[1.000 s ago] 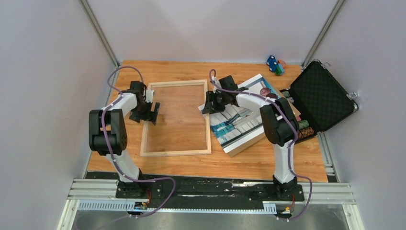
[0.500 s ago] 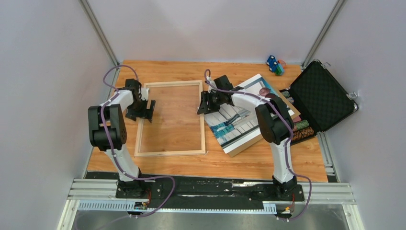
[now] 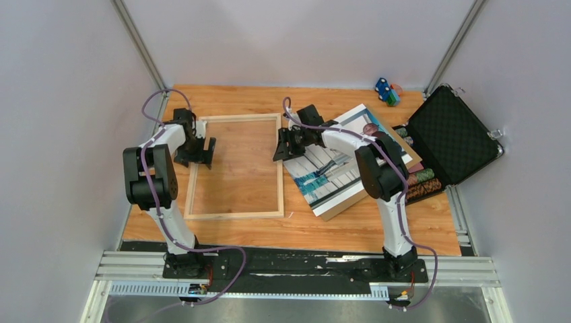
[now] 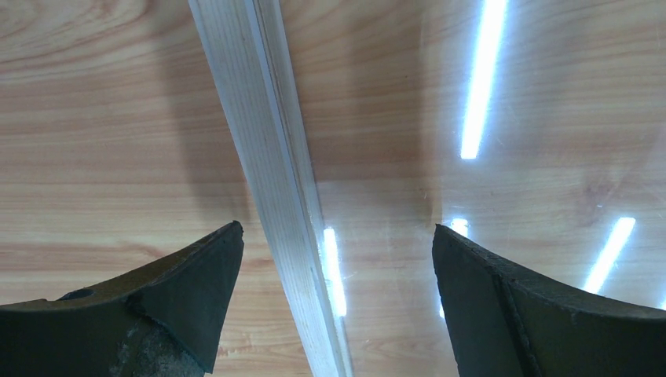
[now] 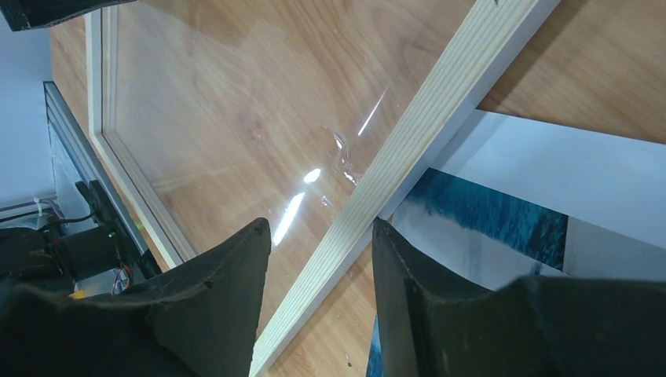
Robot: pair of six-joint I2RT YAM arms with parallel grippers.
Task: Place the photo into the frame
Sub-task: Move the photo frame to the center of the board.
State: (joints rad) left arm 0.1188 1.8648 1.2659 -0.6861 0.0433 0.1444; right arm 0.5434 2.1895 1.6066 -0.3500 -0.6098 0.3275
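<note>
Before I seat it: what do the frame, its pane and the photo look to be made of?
Frame: pale, unfinished-looking wood, with straight grain lines running lengthwise.
Pane: clear and glossy, with sharp bright reflections; glass or acrylic, cannot tell which.
Photo: probably smooth printed paper, lying flat, with a white border.

A: Where does the frame [image 3: 233, 215] lie?
B: Flat on the desk [image 3: 303, 232], left of centre.
A: And the photo [image 3: 333, 176]?
B: Just right of it, on a board [image 3: 347, 204]; the case [image 3: 448, 134] sits farther right, toys [image 3: 387, 91] behind.
</note>
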